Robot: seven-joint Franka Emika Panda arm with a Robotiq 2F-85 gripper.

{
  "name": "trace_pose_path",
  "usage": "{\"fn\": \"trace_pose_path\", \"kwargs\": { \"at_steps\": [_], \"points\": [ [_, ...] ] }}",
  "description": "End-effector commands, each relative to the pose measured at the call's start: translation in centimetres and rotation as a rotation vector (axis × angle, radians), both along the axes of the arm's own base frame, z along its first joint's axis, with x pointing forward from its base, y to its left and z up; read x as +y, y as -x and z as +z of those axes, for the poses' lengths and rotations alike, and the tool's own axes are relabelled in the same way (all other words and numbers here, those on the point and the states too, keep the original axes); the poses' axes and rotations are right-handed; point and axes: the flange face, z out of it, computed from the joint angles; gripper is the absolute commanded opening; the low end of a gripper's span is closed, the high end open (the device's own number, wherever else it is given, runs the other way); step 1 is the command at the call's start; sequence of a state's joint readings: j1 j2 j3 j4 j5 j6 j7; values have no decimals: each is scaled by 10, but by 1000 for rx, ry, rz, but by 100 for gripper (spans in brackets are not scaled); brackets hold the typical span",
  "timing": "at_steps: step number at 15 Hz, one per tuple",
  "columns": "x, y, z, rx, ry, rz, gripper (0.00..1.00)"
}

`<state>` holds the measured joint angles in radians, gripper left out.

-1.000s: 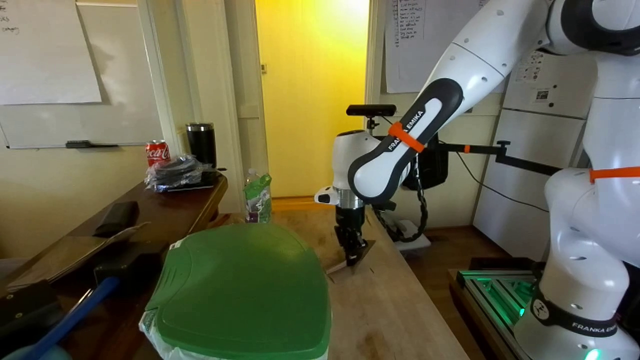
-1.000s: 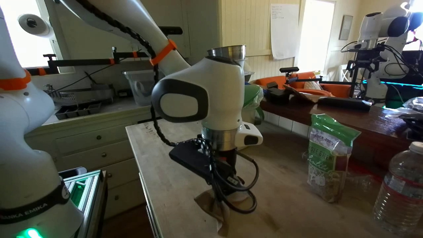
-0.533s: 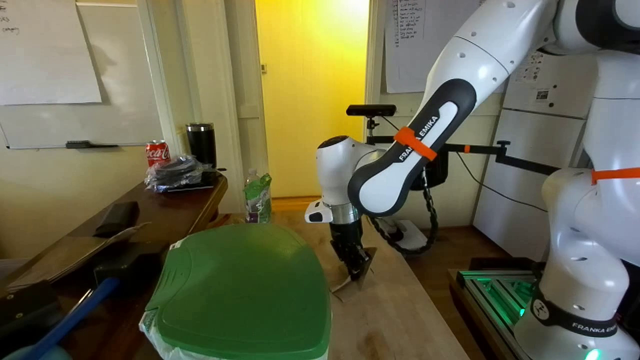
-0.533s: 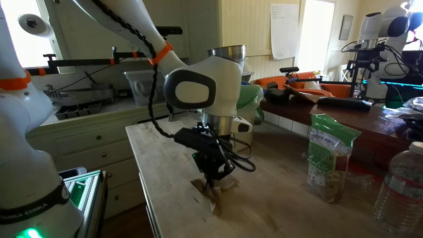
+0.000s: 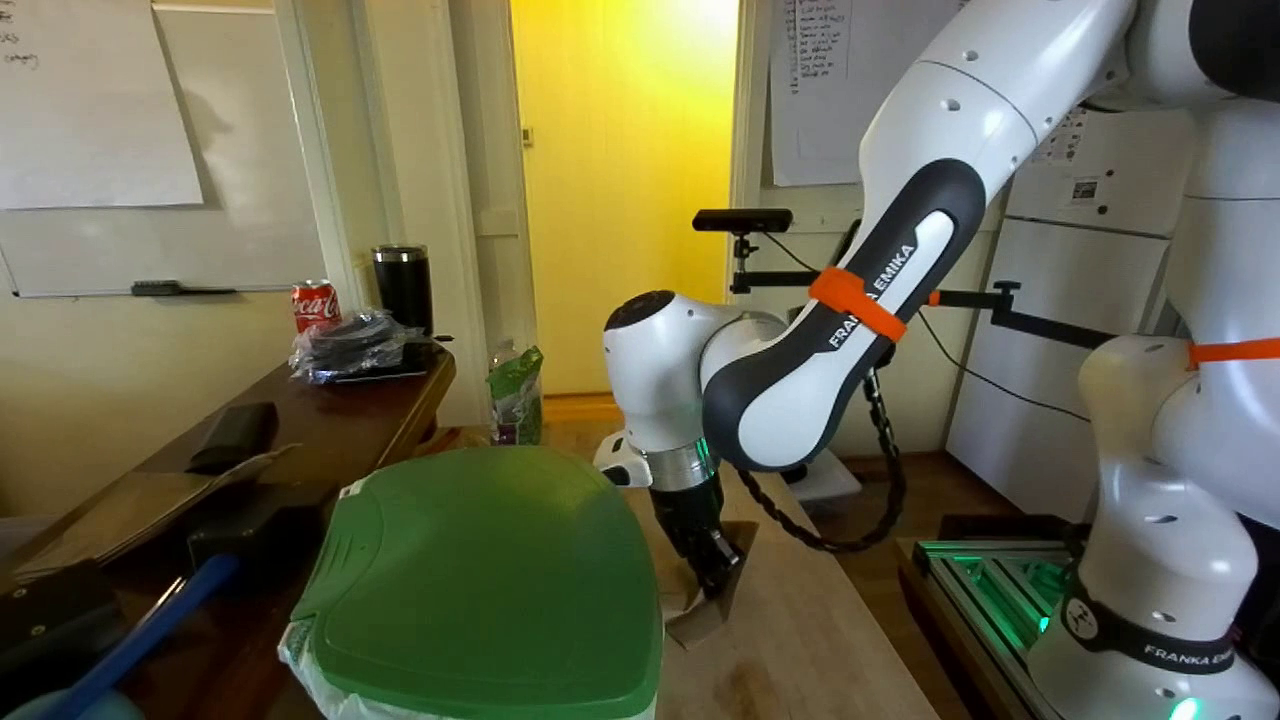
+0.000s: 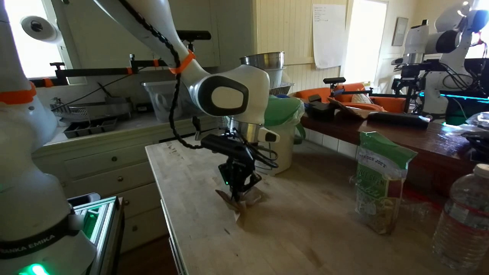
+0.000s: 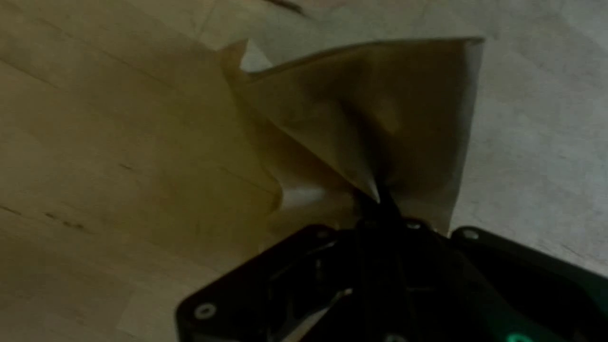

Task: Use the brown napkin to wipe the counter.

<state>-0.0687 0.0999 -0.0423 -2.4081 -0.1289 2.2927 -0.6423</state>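
- Fingers pinch a bunched fold of the brown napkin, beside the bin.
- The napkin looks light, thin, pliable, likely tearable; best gripped by gathered folds, not a corner.
- Stained surface runs past the bin.

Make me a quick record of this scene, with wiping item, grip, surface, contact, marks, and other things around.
Wiping item: brown napkin, creased
Grip: end effector shut on the napkin
Surface: wooden counter
Contact: napkin low at the counter; full contact hard to confirm
Marks: dark stain on the counter
Also on counter: bin with green lid, green-topped bag, clear bottle
Elsewhere: red can and black tumbler on the dark desk
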Motion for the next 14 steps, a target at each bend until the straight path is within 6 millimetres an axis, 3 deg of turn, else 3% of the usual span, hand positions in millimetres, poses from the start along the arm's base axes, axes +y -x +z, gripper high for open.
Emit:
{"fn": "trace_pose_path", "kwargs": {
  "at_steps": [1,5,7,11,14],
  "points": [
    [33,3,-43,40,-15,-42,0],
    [46,0,-43,4,-22,-57,0],
    [34,-7,-37,-28,-2,-99,0],
    [-5,-12,-22,-78,6,-171,0],
    [-49,-8,-14,-123,0,-248,0]
  ]
}}
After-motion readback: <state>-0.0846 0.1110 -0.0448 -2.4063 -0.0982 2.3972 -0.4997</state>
